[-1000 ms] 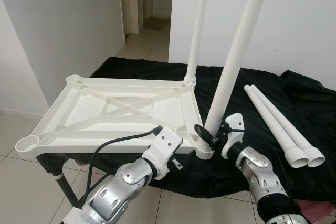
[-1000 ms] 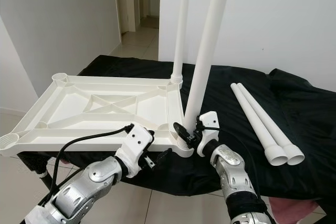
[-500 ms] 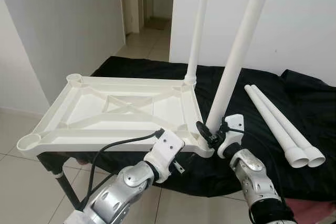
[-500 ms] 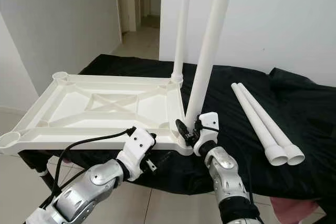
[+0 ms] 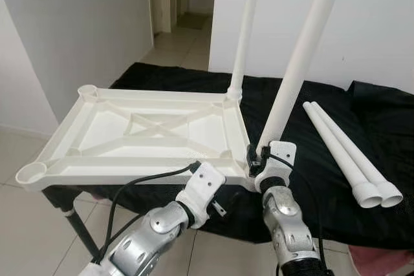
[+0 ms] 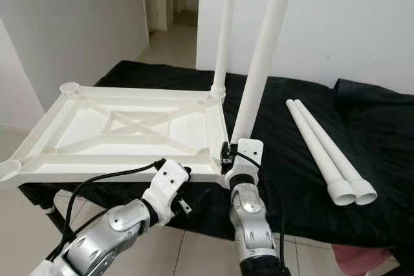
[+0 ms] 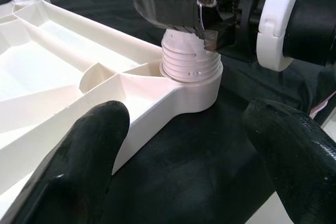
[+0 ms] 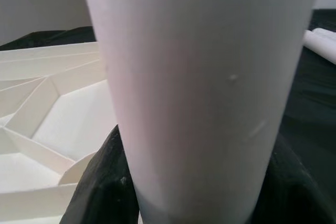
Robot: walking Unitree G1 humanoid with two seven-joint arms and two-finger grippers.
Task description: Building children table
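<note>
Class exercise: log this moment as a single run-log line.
stage: second leg in near corner socket of tabletop | right gripper: shut on leg base | left gripper: open, beside socket

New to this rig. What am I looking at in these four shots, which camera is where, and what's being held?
It is a humanoid robot with two silver arms, each ending in two black fingers. The two wide pictures come from its head camera, looking down; the two close-ups come from cameras on its wrists.

An upside-down white tabletop lies on a black cloth. One leg stands in the far corner socket. The right gripper is shut on a second leg, low on the tube, whose threaded end sits in the near corner socket. The left gripper is open beside that corner, holding nothing. Two spare legs lie side by side on the cloth.
</note>
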